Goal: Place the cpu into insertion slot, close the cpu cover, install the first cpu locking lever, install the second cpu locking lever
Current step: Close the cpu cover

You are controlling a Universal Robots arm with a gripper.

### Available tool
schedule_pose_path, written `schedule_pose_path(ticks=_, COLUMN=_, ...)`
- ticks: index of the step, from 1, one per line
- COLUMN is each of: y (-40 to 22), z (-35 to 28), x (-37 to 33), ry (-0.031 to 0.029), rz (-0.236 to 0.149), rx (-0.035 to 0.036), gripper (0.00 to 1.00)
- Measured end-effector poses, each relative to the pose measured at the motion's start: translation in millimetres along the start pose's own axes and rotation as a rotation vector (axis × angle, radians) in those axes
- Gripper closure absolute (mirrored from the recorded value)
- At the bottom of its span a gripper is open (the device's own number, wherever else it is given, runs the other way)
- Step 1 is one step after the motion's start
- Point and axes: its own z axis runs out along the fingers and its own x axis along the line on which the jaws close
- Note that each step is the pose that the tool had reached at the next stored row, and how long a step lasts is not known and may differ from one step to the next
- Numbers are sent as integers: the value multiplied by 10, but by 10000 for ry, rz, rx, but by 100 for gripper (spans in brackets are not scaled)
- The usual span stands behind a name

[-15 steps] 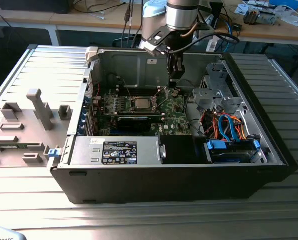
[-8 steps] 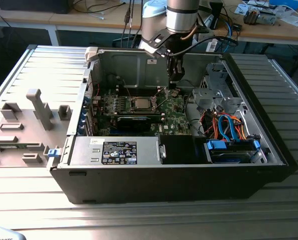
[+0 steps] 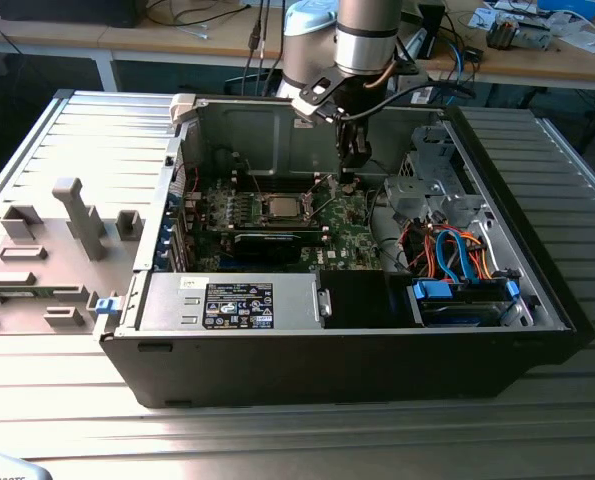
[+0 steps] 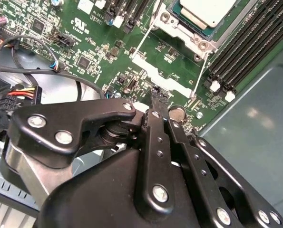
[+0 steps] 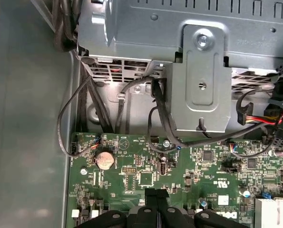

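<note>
Both thin locking levers (image 4: 140,39) stand raised beside the flat-lying cpu (image 4: 205,9).

A black label (image 3: 239,305) dense with small white print and symbols is seen on the grey power supply housing (image 3: 295,300) in the exterior view. A small white sticker (image 3: 189,284) is set just beside it. White lettering and marks are printed across the green motherboard (image 4: 98,47) (image 5: 84,190) in both wrist views. No wording can be made out.
</note>
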Motion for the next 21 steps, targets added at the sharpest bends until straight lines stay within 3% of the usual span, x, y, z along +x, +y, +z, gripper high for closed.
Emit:
schedule_pose_path(ticks=4, y=-1, z=60, x=7, ry=-1, rz=-2, rx=0, gripper=89)
schedule_pose_path(ticks=12, y=-111, z=58, x=13, ry=0, rz=-2, rx=0, gripper=89)
schedule_pose_path(ticks=21, y=-188, z=56, x=17, ry=0, rz=-1, rx=0, gripper=89)
